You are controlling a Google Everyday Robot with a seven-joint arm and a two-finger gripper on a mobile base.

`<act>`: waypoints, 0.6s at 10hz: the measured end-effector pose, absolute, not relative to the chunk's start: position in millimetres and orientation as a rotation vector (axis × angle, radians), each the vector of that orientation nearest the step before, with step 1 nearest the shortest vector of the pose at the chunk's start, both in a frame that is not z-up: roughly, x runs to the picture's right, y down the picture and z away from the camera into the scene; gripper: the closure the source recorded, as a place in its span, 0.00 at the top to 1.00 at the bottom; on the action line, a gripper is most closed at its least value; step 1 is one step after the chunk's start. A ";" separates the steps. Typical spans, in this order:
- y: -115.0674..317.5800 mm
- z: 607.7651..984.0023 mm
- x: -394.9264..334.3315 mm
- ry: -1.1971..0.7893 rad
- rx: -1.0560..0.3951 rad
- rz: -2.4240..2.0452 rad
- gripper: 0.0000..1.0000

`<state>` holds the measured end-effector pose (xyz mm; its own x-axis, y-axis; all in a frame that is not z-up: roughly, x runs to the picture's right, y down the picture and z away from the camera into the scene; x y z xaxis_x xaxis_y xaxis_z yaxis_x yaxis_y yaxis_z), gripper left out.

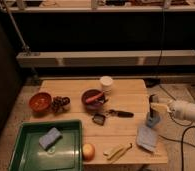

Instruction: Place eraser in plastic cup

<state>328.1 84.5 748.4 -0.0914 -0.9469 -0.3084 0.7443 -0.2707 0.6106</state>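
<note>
One wooden table (126, 95), pale planked top, with thirteen listed pieces on or above it. Item 1: eraser (152, 121), small blue-grey block, matte, at the table's 3 o'clock edge; it looks taller than wide, long axis roughly upright, though its exact lean cannot be told. Item 2: tool (152, 113), pale, tilted well over on the end of a white cylindrical arm (186, 110) that enters from 3 o'clock; it sits directly over the eraser's top, and whether it grips the block or merely meets it cannot be told. Item 3: plastic cup (106, 83), white, cylindrical, round rim, upright at 12 o'clock near the far edge, well apart from the eraser. Item 4: dark red bowl (86, 100), round, just at 6 o'clock of the cup, with something red lying across it. Item 5: orange-red bowl (32, 100), round, at 9 o'clock. Item 6: dark knobbly clump (60, 103), between the two bowls. Item 7: small dark square object (98, 119), near centre. Item 8: black-handled utensil (122, 114), lying flat just beside it toward 3 o'clock. Item 9: pale-blue sheet (146, 138), flat, at 4 o'clock, near the eraser. Item 10: green tray (66, 124), rectangular, glossy plastic, at 7 o'clock. Item 11: blue sponge (50, 137), rectangular, inside the tray. Item 12: round yellow-orange fruit (89, 151), just beside the tray at 6 o'clock. Item 13: pale yellow strips (118, 151), curved, at 5 o'clock.
</note>
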 end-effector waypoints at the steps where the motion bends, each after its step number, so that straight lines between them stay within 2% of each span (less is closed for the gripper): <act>1: 85.6 749.5 329.2 -0.353 0.787 -1.686 0.20; 6: 91.4 756.1 327.0 -0.357 0.806 -1.703 0.20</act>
